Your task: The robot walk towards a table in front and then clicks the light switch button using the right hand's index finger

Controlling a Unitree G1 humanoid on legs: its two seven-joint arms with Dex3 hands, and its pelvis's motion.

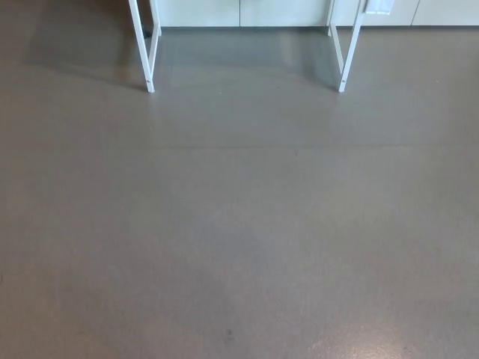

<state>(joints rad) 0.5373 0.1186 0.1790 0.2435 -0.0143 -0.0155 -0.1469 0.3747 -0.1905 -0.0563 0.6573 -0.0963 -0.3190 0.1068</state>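
Grey floor (239, 224) fills the view. White table legs (147, 52) stand at eleven and one o'clock (tabletop unseen). Neither robot hand shows, so their state cannot be told.

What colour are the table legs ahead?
White. The table legs show best in the head view, standing on the grey floor.

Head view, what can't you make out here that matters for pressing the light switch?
- Table top and switch: cut off by the top edge of the head view; only the white table legs show.
- White object by the right legs: mostly cropped by the top edge, cannot be identified.
- Both hands: outside the picture.
- Wall panels behind: only the bottom strip shows.
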